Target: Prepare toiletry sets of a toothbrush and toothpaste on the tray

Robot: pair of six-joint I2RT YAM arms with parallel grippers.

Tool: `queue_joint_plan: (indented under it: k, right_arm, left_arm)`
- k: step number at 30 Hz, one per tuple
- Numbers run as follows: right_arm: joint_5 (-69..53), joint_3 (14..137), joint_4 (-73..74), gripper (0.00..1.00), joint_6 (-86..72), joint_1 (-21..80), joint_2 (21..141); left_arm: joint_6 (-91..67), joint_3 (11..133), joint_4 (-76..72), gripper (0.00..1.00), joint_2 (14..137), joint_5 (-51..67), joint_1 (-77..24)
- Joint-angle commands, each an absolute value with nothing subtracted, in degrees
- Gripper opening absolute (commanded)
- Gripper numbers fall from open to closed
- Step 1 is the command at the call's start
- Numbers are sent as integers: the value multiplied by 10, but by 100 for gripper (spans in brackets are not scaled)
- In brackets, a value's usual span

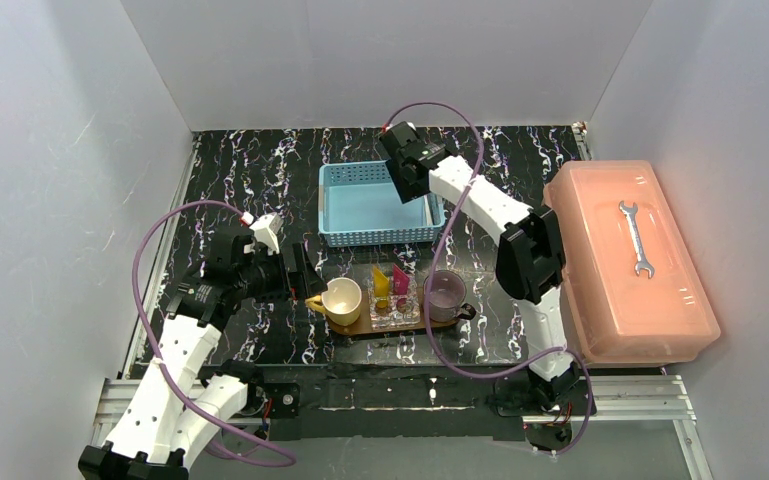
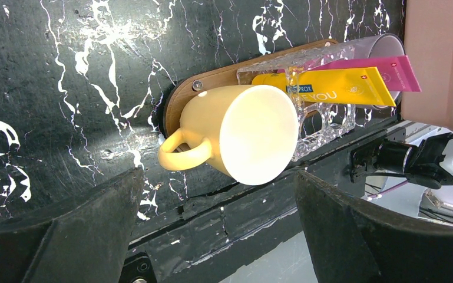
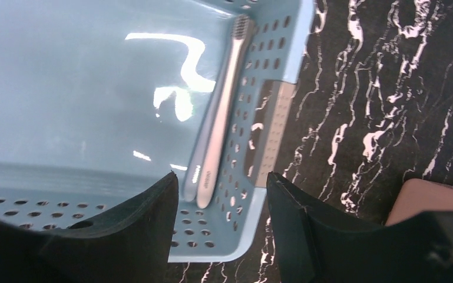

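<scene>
Two pale toothbrushes (image 3: 221, 118) lie side by side along the right wall of the light-blue basket (image 3: 82, 88). My right gripper (image 3: 221, 177) hovers open over their handle ends, holding nothing. The dark wooden tray (image 2: 212, 79) carries a yellow cup (image 2: 241, 132), a clear glass holder (image 2: 324, 118) and a purple cup (image 1: 446, 292). The yellow toothpaste (image 2: 336, 88) and pink toothpaste (image 2: 389, 68) stand in the glass holder. My left gripper (image 2: 218, 194) is wide open just left of the yellow cup, not touching it.
The basket (image 1: 375, 205) sits behind the tray (image 1: 355, 325). A big salmon-pink box (image 1: 630, 265) with a wrench (image 1: 637, 237) on its lid stands at the right. White walls close in the black marbled table on three sides.
</scene>
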State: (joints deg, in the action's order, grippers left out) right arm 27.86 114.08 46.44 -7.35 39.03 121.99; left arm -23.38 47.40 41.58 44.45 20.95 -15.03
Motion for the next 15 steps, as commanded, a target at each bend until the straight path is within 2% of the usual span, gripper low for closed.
queue_joint_plan:
  k: [1, 15]
  right_arm:
    - [306, 1161, 443, 65, -86, 364, 1215]
    - [266, 1123, 434, 65, -112, 326, 1219]
  left_arm:
    - [-229, 470, 414, 98, 444, 212, -150]
    - [-228, 470, 414, 98, 444, 217, -150]
